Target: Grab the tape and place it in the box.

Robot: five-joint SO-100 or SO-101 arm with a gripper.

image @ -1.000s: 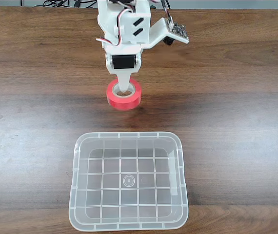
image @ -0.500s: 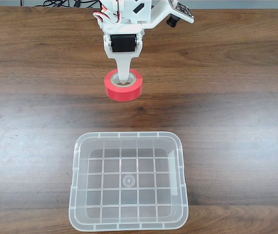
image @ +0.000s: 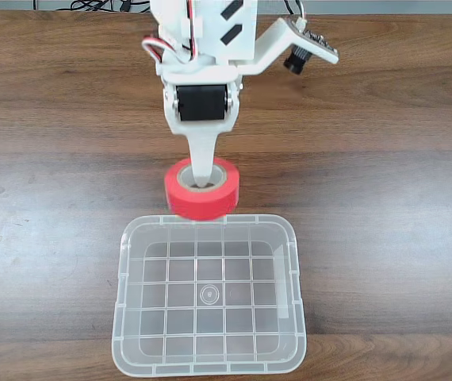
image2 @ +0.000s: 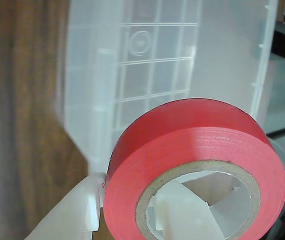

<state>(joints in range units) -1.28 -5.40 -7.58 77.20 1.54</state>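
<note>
Arm enters the fixed view from the top edge, white printed links with a black servo face showing, wrist pitched down so the gripper [image: 201,181] points toward the near side of the table [image: 384,182]. One white finger [image: 201,163] runs down through the core of the tape [image: 202,198]; in the wrist view a second white finger [image2: 75,212] sits against the outside of the roll at lower left, with the inner one [image2: 175,215] visible through the grey core ring. Jaws closed narrowly on the wall of the roll, pinching it between them. Tape held roughly flat, hole facing up in the fixed view, its lower edge overlapping the far rim of the box [image: 210,221]; whether it is lifted clear of the rim or touching cannot be told from this angle. Box sits at bottom centre of the fixed view, long rim running left to right, grid floor and central circle bare. In the wrist view the box [image2: 157,60] lies beyond the tape [image2: 192,150], its grid bottom blurred. Wood surface open on both sides of the box and arm. A small camera module [image: 301,48] juts from the arm at upper right of the fixed view, cables [image: 91,6] bunched along the table's far edge.
</note>
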